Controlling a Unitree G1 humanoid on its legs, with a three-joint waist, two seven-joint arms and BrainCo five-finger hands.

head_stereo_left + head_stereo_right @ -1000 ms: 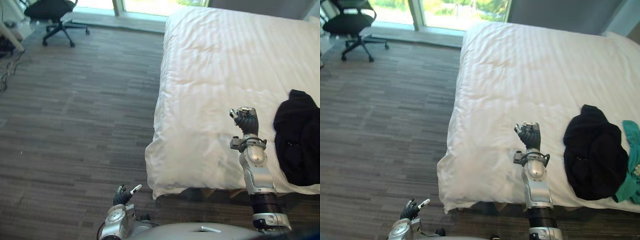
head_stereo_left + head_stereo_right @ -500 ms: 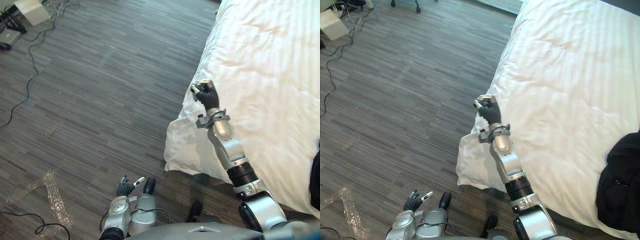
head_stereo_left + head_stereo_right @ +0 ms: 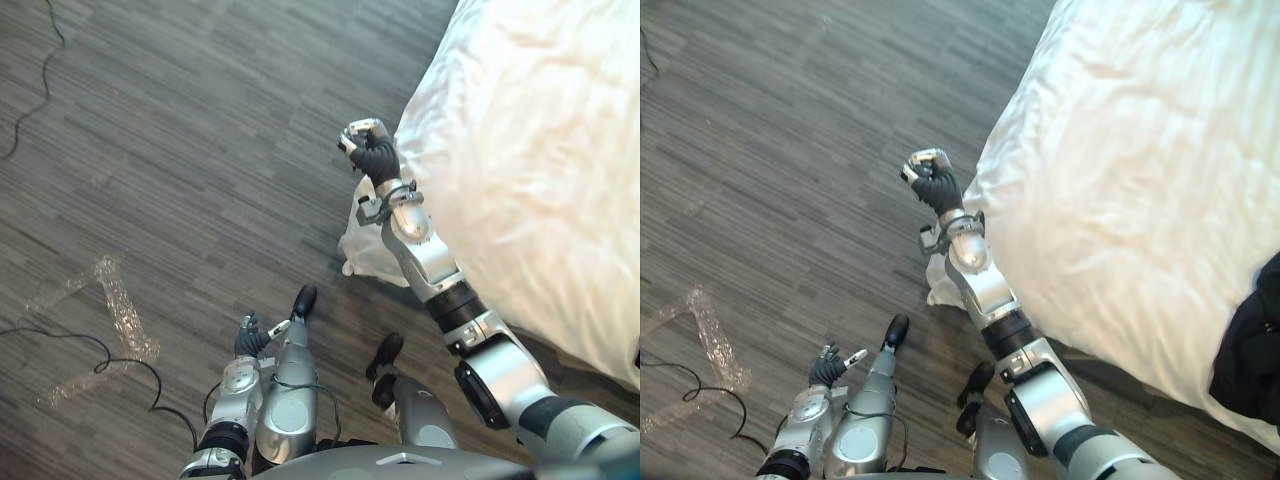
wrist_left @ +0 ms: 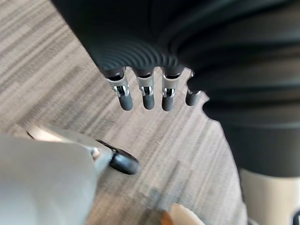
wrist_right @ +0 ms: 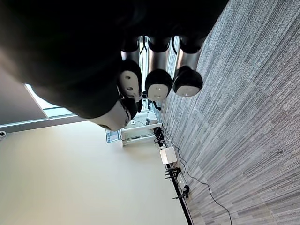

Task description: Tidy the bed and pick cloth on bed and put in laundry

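The bed's white duvet (image 3: 530, 150) fills the upper right, its corner hanging toward the floor. A black cloth (image 3: 1252, 350) lies on the duvet at the far right edge. My right hand (image 3: 370, 152) is raised beside the bed's corner, over the floor, curled into a fist with nothing in it. The right wrist view shows its fingertips (image 5: 158, 84) folded in against the palm. My left hand (image 3: 251, 341) hangs low by my side above the floor, its fingers (image 4: 147, 96) relaxed and holding nothing. Both hands are well away from the black cloth.
Dark wood-look floor (image 3: 180, 150) spreads left of the bed. A crumpled strip of clear plastic (image 3: 112, 305) lies on it at the lower left. A thin cable (image 3: 38, 70) runs along the floor at the top left.
The camera has swung down and left, so the bed now sits at the right and the black cloth is nearly out of view. The right fist stays raised, now beside the bed's corner.
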